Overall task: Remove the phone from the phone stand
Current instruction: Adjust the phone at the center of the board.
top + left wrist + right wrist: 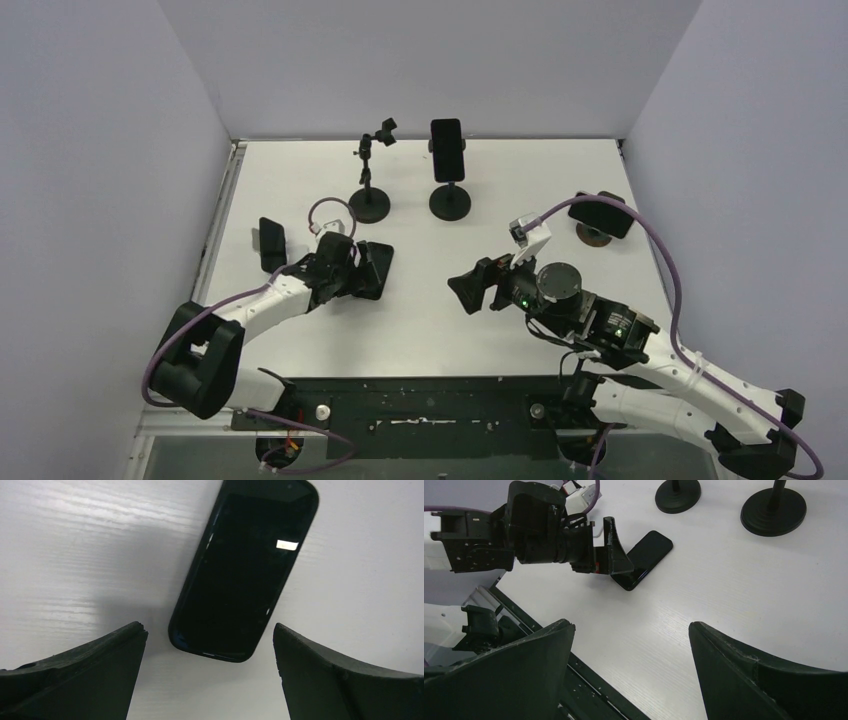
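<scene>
— If progress is to be logged from what is shown, how far along is the task judged to be?
— Done for one unit, it seems. One phone (245, 570) is seen lying flat, glossy side up, on the table (430, 250), off any stand. The bare stand (370, 207) at the back is seen with its top clamp empty, so that is judged to be where it came from.

— Left arm state?
— The left gripper (206, 630) is held low at the near end of that phone, jaws spread wide, nothing gripped. No contact with the phone can be made out.

— Right arm?
— The right gripper (630, 627) is held over bare table, well apart from both stands, jaws wide too, empty.

— What is left?
— A second phone (447, 148) is seen clamped upright on the other stand (450, 202), just right of the bare one. If that one is meant too, it is not yet removed. A dark slab (600, 213) is also noted on a low base near the right edge; whether it is a phone cannot be told.

— Containers?
— None are seen. The only holders are the two stands, one empty, one loaded, and the low base with the dark slab.
</scene>
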`<state>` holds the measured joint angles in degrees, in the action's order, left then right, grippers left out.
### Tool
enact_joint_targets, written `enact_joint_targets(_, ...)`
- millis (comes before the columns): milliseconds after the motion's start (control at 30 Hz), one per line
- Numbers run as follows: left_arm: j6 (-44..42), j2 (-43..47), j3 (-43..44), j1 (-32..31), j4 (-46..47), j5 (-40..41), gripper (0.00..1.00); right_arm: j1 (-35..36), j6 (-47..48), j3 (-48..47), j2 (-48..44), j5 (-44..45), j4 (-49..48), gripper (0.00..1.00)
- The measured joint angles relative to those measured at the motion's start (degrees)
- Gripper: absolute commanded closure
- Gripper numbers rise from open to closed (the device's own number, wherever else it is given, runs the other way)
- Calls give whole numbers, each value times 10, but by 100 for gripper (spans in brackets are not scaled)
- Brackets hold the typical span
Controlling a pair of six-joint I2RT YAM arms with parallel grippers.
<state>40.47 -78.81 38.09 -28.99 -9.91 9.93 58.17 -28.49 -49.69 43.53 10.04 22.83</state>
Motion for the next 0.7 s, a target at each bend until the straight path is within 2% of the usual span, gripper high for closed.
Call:
enact_joint_targets(133,7,1,-30,18,19,-18,3,0,-8,0,-6,1,0,12)
enact_joint_targets(400,9,-16,-32,33,72,-54,3,0,-10,0,-4,2,0,12)
enact_joint_targets(700,9,-36,-32,15,121,-75,5,0,-10,0,-2,2,0,12)
